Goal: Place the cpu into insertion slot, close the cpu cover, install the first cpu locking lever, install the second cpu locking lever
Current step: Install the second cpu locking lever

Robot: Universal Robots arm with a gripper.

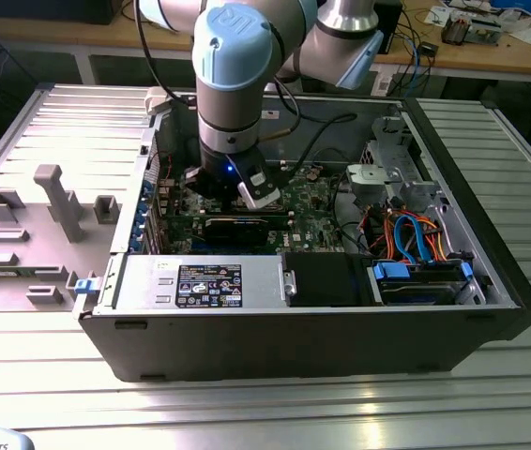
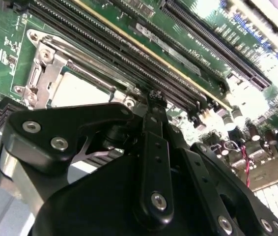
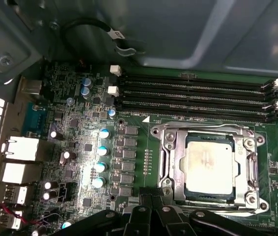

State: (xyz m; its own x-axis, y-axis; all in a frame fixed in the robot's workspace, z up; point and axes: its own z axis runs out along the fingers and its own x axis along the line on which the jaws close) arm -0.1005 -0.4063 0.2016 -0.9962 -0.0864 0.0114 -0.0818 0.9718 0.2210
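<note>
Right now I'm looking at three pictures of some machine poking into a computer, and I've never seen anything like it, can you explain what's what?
The machine is a robot arm, grey with blue caps, reaching down into an open computer case that lies on a ribbed metal table. The exterior view is taken by a camera standing off the arm. The two wrist views come from cameras riding near the arm's wrist, looking past its black gripper at the green circuit board. In the first wrist view the cpu, a silvery square chip, sits in the insertion slot with the cpu cover, a metal frame, lying around it. The long dark bars beside it are memory slots. The gripper holds nothing that I can see.
</note>
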